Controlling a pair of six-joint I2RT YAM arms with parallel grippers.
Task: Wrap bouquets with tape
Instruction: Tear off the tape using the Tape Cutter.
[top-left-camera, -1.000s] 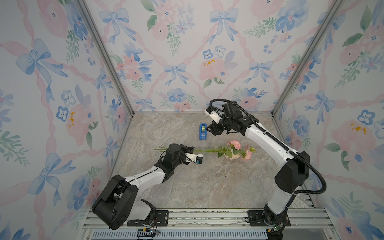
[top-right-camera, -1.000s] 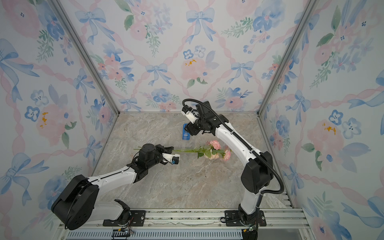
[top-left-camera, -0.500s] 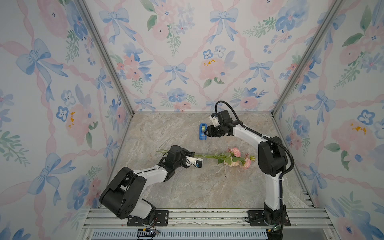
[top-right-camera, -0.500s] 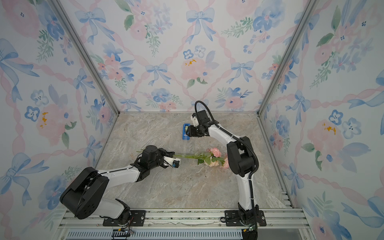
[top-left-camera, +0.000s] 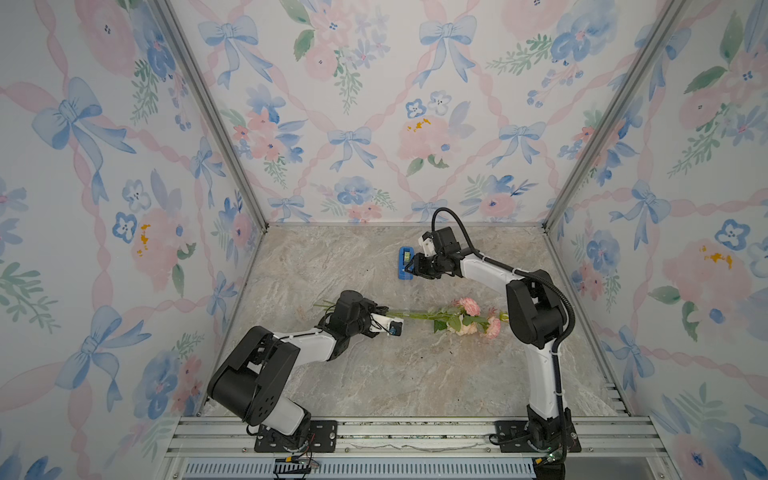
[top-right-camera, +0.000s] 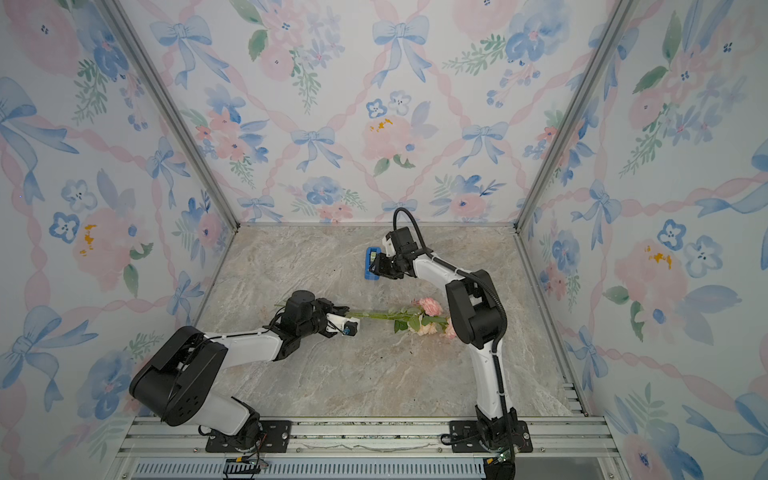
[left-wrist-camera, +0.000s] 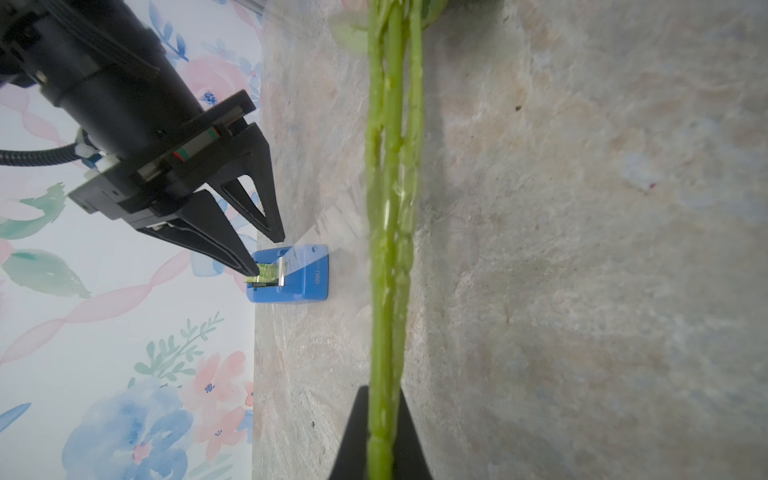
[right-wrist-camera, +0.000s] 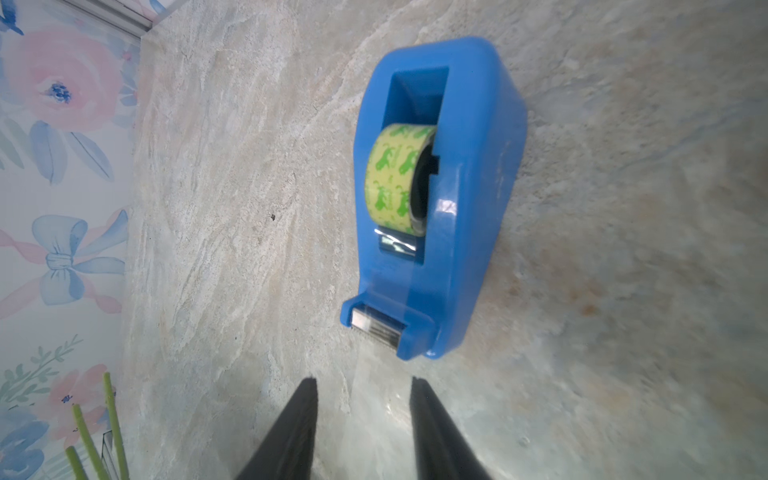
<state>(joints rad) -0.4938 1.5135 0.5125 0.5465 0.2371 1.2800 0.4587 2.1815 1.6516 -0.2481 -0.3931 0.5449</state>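
Right arm (top-left-camera: 490, 266) lowered to dispenser (top-left-camera: 404, 266); marble tabletop (top-left-camera: 415, 374), floral walls (top-left-camera: 353, 83).

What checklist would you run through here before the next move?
1. Hold: left claw shut on the stems of the bouquet: ok.
2. Supply: tape dispenser flat on the tabletop, tape roll seated in it: ok.
3. Tail: tape reaching past the cutter, between the jaws of the right claw: ok.
4. Pinch: right claw closed on the tape: not ok, jaws stand apart.
5. Contact: tape end touching the stems: ok.
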